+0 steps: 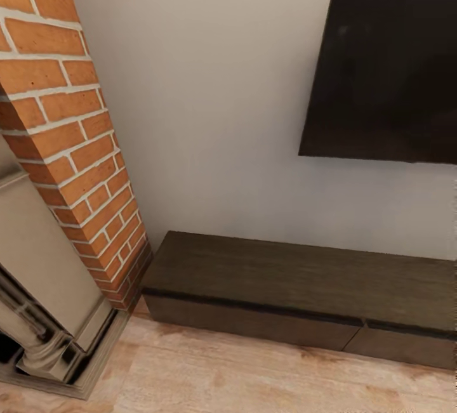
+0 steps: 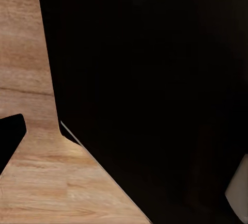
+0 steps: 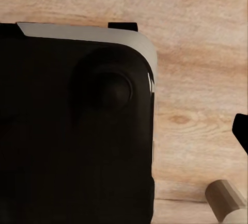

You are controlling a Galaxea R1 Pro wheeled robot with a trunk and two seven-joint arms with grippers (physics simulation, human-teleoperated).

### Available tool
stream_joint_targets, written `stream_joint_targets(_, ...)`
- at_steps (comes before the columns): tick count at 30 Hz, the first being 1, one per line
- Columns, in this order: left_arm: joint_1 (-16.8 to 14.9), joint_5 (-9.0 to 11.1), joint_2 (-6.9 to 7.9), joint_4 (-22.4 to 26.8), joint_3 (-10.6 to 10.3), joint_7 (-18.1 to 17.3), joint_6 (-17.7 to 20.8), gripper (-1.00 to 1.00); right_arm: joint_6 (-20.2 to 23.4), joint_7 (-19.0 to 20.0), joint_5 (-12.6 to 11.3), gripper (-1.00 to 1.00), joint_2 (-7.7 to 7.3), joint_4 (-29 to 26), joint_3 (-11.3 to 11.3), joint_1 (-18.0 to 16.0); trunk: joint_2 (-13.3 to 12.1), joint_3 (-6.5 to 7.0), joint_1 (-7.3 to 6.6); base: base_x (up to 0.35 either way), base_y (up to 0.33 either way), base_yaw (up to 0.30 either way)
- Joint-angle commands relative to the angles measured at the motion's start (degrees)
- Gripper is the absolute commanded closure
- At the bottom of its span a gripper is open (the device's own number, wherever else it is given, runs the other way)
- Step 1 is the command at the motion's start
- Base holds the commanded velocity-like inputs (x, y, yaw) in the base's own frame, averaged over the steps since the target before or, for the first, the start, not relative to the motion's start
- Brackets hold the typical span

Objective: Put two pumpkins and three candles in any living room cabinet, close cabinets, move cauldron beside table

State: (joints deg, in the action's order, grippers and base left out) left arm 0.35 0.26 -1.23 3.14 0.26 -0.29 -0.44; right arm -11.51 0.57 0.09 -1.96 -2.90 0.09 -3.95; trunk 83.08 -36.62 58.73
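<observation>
Head view: we face the cabinet [image 1: 304,286], a long low dark-brown console standing on the wood floor [image 1: 254,375] against the pale wall [image 1: 209,96]. Its drawer fronts sit flush; all appear closed. The TV [image 1: 387,77] hangs on the wall above the cabinet's right part. The brick fireplace [image 1: 70,134] rises just beside the cabinet's left end, with a grey surround [image 1: 44,273] at its base.

Left wrist view: we see a large black body [image 2: 155,79] over the floor [image 2: 51,182]. We cannot tell how the left jaws stand.

Right wrist view: we see a black rounded housing [image 3: 72,126] with a pale edge, above the floor [image 3: 196,69]. We cannot tell how the right jaws stand.
</observation>
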Motion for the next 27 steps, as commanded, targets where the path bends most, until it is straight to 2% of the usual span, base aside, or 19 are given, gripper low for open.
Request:
stream_joint_targets(1, 0.0, 0.0, 0.0, 0.01, 0.0, -0.01, 0.0, -1.0, 0.0, 0.02, 0.0, -1.0, -0.02, 0.0, 0.0, 0.0, 0.0, -0.03, 0.0, 0.183, 0.18, -0.267)
stream_joint_targets(10, 0.0, 0.0, 0.0, 0.02, 0.0, 0.01, 0.0, -1.0, -0.05, -0.09, 0.29, -1.0, 0.0, 0.05, 0.09, 0.0, 0.0, -0.1, 0.0, 0.17, 0.171, -0.227)
stream_joint_targets(24, 0.0, -0.37, -0.15, 0.12, -0.24, 0.34, -0.04, -1.0, -0.2, -0.44, 0.2, -1.0, 0.21, 0.53, 0.01, 0.0, 0.0, -0.1, 0.0, 0.007, 0.006, -0.008)
stream_joint_targets(27, 0.0, -0.43, 0.05, 2.21, -0.24, 0.52, 0.03, -1.0, -0.29, -0.4, 0.23, -1.0, 0.34, 0.59, 0.0, 0.0, 0.0, -0.1, 0.0, 0.0, 0.0, 0.0)
